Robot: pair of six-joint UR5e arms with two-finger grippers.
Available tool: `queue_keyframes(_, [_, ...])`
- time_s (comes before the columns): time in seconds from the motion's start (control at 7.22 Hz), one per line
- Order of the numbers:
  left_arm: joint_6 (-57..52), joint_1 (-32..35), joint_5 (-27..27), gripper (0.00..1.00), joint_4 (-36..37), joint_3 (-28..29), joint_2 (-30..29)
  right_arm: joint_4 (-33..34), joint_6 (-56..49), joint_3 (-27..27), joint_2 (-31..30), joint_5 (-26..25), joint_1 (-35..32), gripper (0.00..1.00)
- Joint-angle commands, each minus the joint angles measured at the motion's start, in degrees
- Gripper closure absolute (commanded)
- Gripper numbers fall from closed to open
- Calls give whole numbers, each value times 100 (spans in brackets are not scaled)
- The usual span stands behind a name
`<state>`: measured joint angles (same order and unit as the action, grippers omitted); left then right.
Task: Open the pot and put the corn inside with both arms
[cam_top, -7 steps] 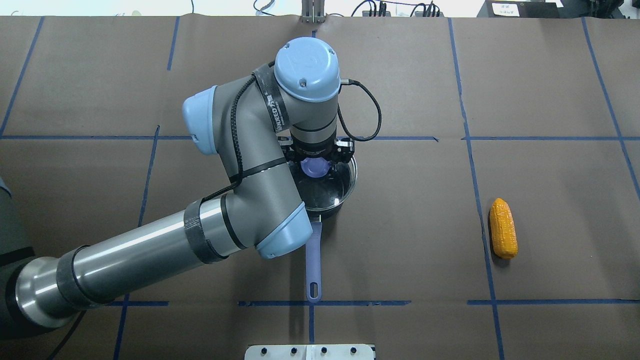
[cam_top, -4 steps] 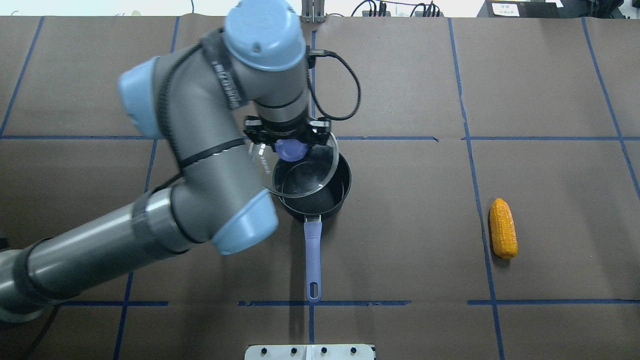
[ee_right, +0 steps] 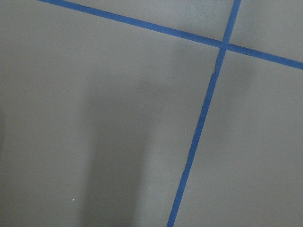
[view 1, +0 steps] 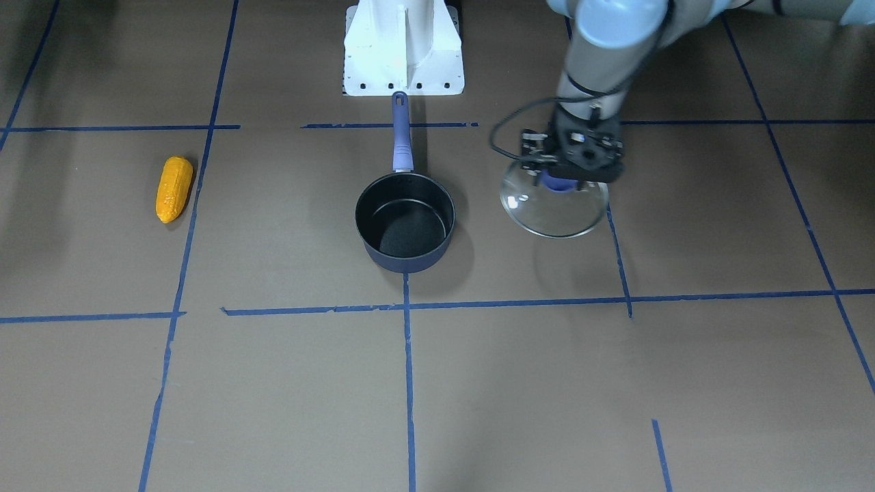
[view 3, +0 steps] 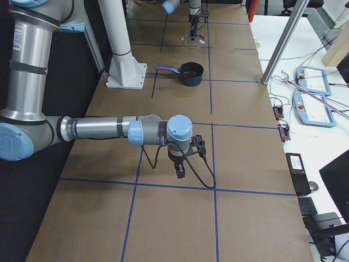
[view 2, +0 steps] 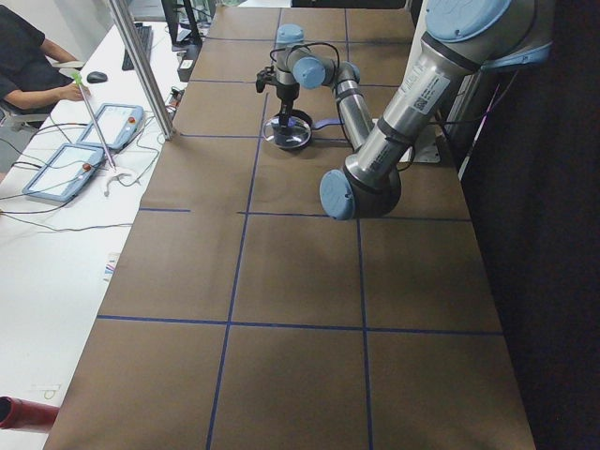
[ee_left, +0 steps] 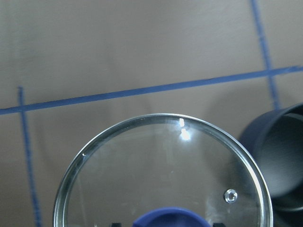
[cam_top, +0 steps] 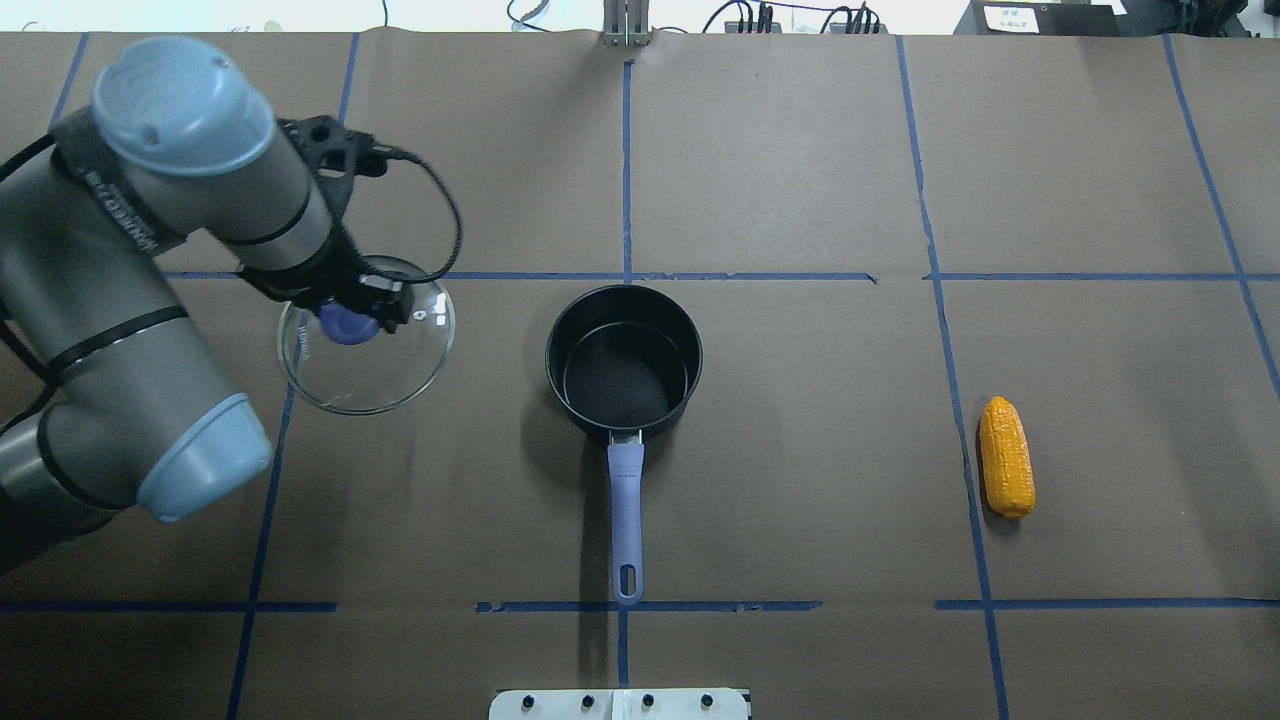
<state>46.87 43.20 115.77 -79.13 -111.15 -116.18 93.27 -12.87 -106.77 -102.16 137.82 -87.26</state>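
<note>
Our left arm [cam_top: 110,300] reaches out with the elbow bent and the wrist pointing straight down; our left hand [cam_top: 350,318] grips the glass lid [cam_top: 395,375] by its knob [cam_top: 338,325], jaws partly open around it. Our right arm [view 3: 103,129] stretches low and level, our right hand [view 3: 180,170] pointing down, its jaws unreadable.

There is one pot [cam_top: 624,362]. There is one glass lid [cam_top: 390,370], and it has one blue knob [cam_top: 343,322]. There is one corn [cam_top: 1006,457]. There are two robot arms: the left arm [cam_top: 110,300] and the right arm [view 3: 103,130]. There is one white base [view 1: 403,48] and one table [cam_top: 800,500]. One person [view 2: 23,61] sits at the side. There are two flat blue boxes, a near box [view 2: 61,172] and a far box [view 2: 111,127].
</note>
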Motion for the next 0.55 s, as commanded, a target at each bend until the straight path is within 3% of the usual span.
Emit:
queue_keyframes(0.0, [84,22,356,90,-1293,520,806,-1,4,-2,4,78,51,0])
queue_keyframes(0.42, [954,-153,358,90,-1316,874,676,7,65,7,56,78,217,0])
